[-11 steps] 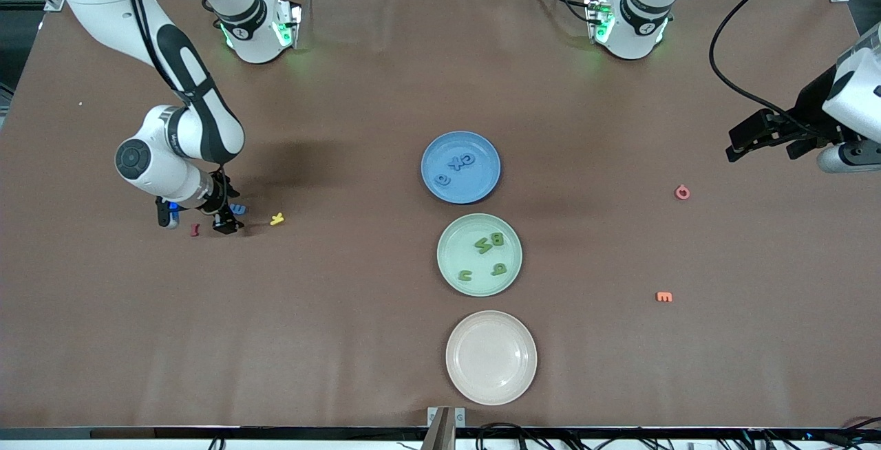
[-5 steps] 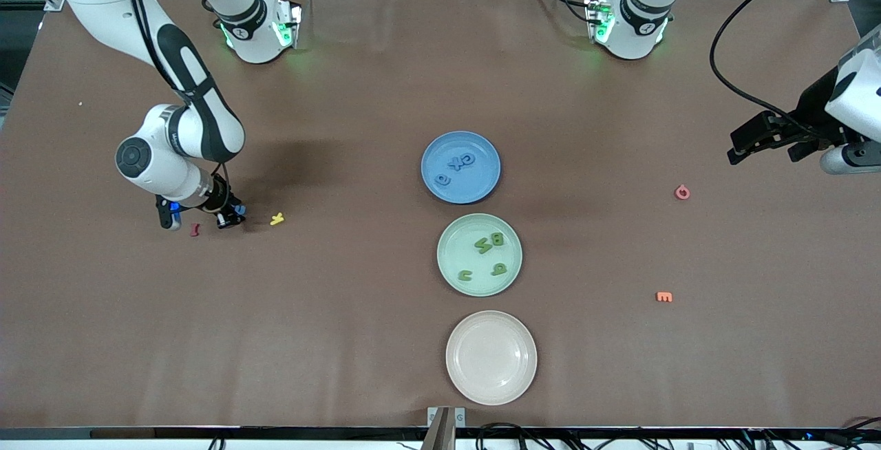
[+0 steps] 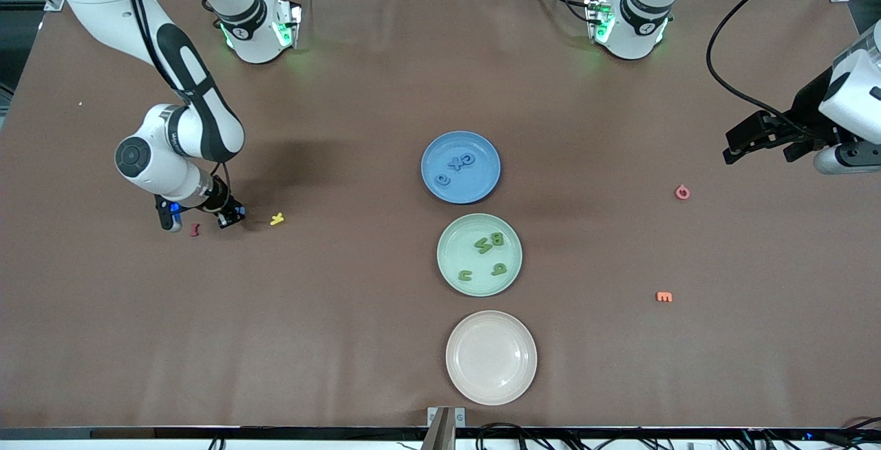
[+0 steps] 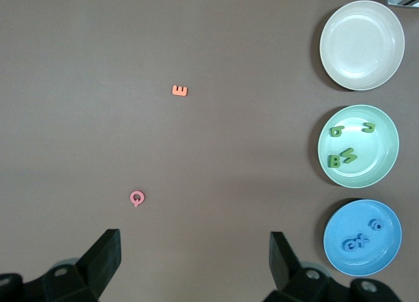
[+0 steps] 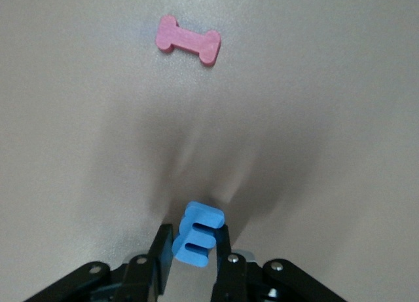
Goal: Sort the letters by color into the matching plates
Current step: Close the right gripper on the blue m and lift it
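My right gripper (image 3: pixel 230 216) is closing on a blue letter (image 5: pixel 198 235), on edge between the fingers (image 5: pixel 160 249), low over the table toward the right arm's end. The blue plate (image 3: pixel 476 183) holds three blue letters (image 3: pixel 455 164). The mint green plate (image 3: pixel 455 249), nearer the front camera, holds several green letters (image 3: pixel 490 241). My left gripper (image 3: pixel 740 148) is open and empty, waiting up over the left arm's end of the table; it also shows in the left wrist view (image 4: pixel 194 263).
A red letter (image 3: pixel 195 230) and a yellow letter (image 3: pixel 277 218) lie beside my right gripper. A pink letter (image 3: pixel 682 192) and an orange letter (image 3: pixel 664 296) lie toward the left arm's end. An empty cream plate (image 3: pixel 491 326) sits nearest the front camera.
The blue letter lay flat beside my right gripper's finger; the gripper is now closing on it. My left gripper has drifted slightly.
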### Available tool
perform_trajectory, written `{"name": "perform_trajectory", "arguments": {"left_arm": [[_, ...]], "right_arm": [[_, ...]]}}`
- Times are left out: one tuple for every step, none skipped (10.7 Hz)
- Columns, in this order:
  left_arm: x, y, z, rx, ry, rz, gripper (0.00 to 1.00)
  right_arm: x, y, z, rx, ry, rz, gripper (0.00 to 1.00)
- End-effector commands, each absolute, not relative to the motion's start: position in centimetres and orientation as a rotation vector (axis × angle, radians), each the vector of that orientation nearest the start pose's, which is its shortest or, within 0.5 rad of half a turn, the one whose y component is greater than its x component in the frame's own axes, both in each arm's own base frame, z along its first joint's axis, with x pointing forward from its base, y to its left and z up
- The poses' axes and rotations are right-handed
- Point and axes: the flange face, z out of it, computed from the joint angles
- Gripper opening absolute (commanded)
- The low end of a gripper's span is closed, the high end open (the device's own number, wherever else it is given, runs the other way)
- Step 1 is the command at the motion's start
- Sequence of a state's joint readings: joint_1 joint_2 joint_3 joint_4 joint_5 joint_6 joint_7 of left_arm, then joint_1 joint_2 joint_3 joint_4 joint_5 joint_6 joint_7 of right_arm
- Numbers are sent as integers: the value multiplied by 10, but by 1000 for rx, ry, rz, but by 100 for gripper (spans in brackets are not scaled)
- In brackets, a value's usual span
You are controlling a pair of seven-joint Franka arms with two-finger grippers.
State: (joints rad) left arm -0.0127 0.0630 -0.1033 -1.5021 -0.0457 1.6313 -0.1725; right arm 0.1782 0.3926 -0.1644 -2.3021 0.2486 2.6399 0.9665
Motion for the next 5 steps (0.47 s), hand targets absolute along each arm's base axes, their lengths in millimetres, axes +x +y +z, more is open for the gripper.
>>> {"name": "perform_trajectory", "arguments": {"left_arm": [[574,-69,627,-3227,-84,-101,100],[573,-69,628,-3227,-84,-109,100],[574,-69,628,-3226,-82,-111,100],[575,-70,627,-3226,-80,-119,100],[575,-70,626,-3226,-80,-116,100]], "right_arm": [[507,-6,169,-2637,1666,129,25],[507,-6,169,-2677,1598,128,22],[508,-6,170,-2698,1558,126,22],[508,-7,170,-2725,1510,124,21],[509,-9,170,-2739,1479,122,20]]}}
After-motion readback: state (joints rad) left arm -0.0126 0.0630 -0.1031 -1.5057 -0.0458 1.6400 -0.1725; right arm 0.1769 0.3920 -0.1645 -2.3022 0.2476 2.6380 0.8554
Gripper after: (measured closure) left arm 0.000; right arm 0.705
